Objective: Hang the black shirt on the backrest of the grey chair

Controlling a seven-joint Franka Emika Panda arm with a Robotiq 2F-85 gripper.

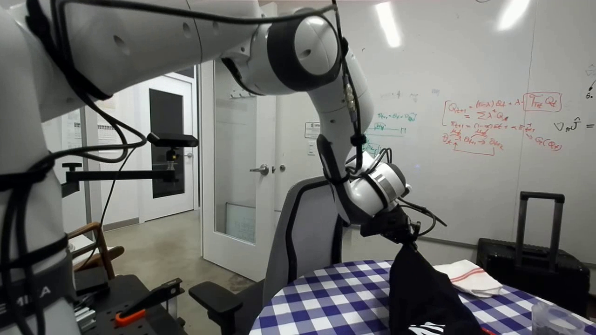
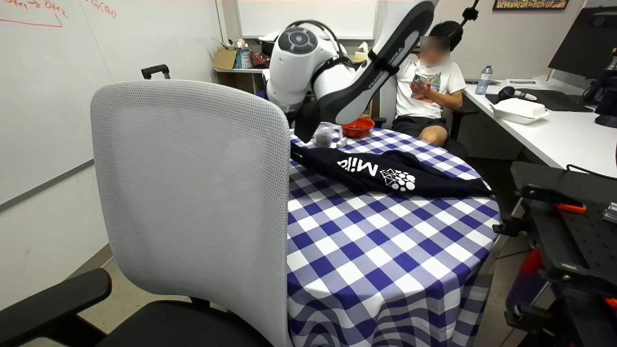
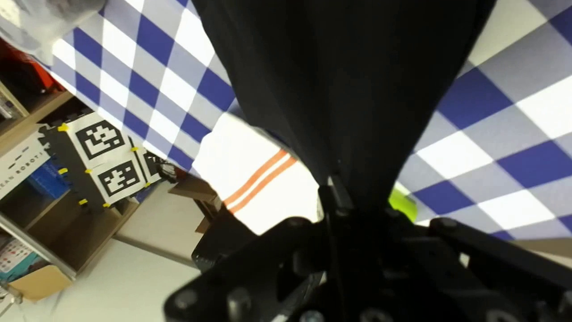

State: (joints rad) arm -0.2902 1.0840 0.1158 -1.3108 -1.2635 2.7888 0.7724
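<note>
Tight pinch here: the gripper [image 1: 409, 242] has its fingers pressed together on a gathered end of the black shirt [image 1: 421, 293], and the fabric drops from them in a narrow peak, widening toward the checked table [image 2: 366, 236]. In an exterior view the rest lies stretched across it, lettering and dotted graphic up, its other end right at the rim, a broad run of checks between shirt and camera-side edge. Over to the grey chair [image 2: 193, 188], standing beside the table, backrest [image 1: 312, 232] upright, one side edge cutting off sight of the shirt's end nearest it. Room there? The arm [image 1: 307, 51] crosses in front of the backrest's upper corner in an exterior view, fingertips showing lower than the rounded top; how much gap lies between arm and chair I cannot tell. Busier across the way: a striped towel [image 1: 470, 278] just beside the shirt, a clear cup [image 2: 324, 136] near the fabric, a red bowl [image 2: 357, 127] by the far rim, and past the edge a black suitcase [image 1: 535, 286], the whiteboard [image 1: 442, 56] behind.
</note>
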